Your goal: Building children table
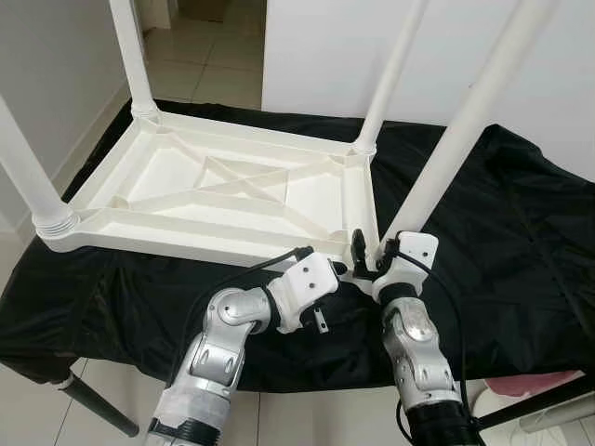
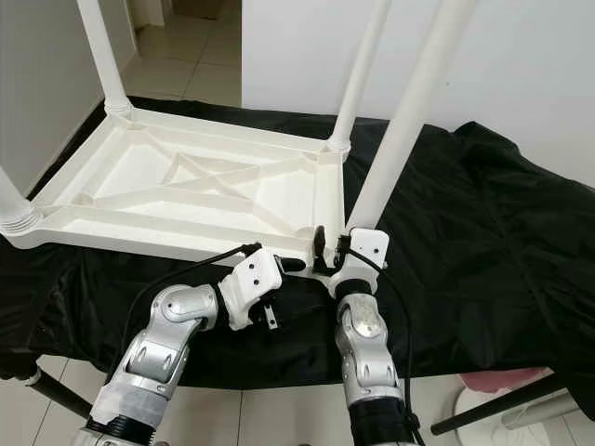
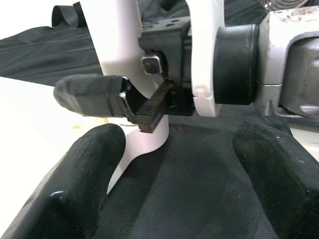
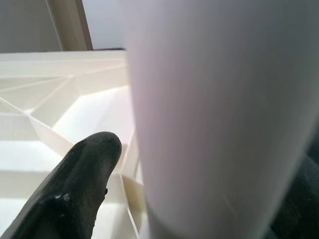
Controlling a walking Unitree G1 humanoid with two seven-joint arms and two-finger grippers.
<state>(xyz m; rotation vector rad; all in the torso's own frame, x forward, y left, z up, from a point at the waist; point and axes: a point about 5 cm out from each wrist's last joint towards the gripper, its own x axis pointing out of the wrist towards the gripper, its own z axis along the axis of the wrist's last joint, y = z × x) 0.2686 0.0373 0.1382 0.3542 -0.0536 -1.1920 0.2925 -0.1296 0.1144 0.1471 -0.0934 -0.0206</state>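
A counter (image 1: 521, 279) draped in black cloth (image 1: 502, 214) spans the scene, with pale floor tiles (image 1: 200, 56) beyond it at the far left and a white wall (image 1: 335, 56) behind.

On the cloth lies the white plastic table (image 1: 223, 200), turned upside down, its ribbed underside with crossed braces facing up. It sits on the left half of the counter, its near edge running well back from the counter's near edge. Three legs stand upright in its corners: one at the near left (image 1: 28, 177), one at the far left (image 1: 130, 56), one at the far right (image 1: 390, 74).

The fourth leg (image 1: 465, 130) rises tilted to the right from the near right corner of the table, its lower end at the corner socket.

The right arm (image 1: 418, 362) reaches up from the near edge; the right gripper (image 1: 370, 257) is at the base of that fourth leg, its jaws set around the leg just above the corner. In the right wrist view the leg (image 4: 219, 114) stands a little apart from one black finger (image 4: 79, 184).

The left arm (image 1: 218, 344) bends in from the near left. The left gripper (image 2: 296, 266) points right toward the right gripper, just beside it at the table's near right corner. Its jaws stand wide, holding nothing, as the left wrist view shows with both fingers (image 3: 84, 174) apart over the cloth.
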